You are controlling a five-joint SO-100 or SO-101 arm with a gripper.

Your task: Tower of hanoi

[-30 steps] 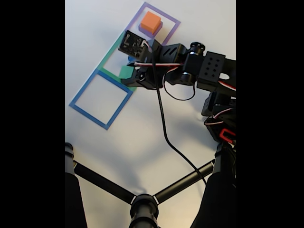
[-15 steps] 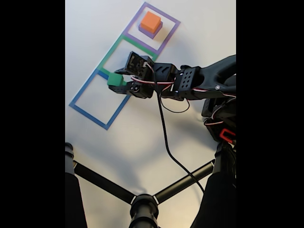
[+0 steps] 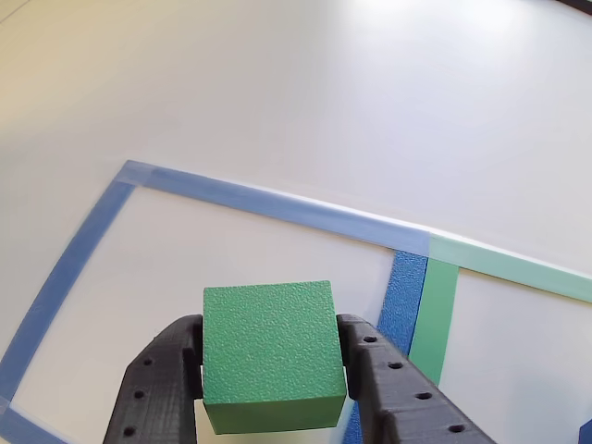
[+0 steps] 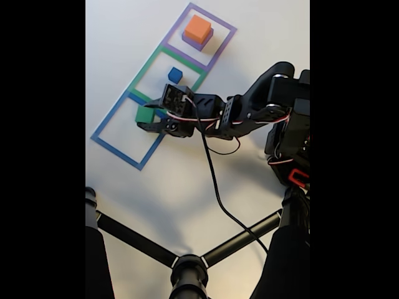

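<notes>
In the other view, the gripper (image 3: pixel 274 388) comes in from the bottom edge with its two dark jaws closed on the sides of the green block (image 3: pixel 269 353), which sits squarely between them. Below and beyond it lies the white desk (image 3: pixel 305 102), with the blue tape square (image 3: pixel 268 200) outlining the patch under the block. At the right, a green tape strip (image 3: pixel 433 319) runs just beside the blue one.

In the fixed view, the black arm (image 4: pixel 255 112) reaches from the right toward the left, and the gripper (image 4: pixel 148 118) holds the green block (image 4: pixel 144 114) over the upper right part of the blue tape square (image 4: pixel 132 133). Whether the block touches the desk (image 4: pixel 249 50) I cannot tell. The small blue cube (image 4: pixel 175 75) sits inside the green tape square (image 4: pixel 167 76), apart from the gripper. Further up, the orange block (image 4: pixel 198 28) rests on the flat purple block (image 4: pixel 195 42) inside the purple tape square (image 4: pixel 201 35). A black cable (image 4: pixel 215 180) hangs from the arm, and a dark tripod stand (image 4: pixel 187 265) crosses the bottom.
</notes>
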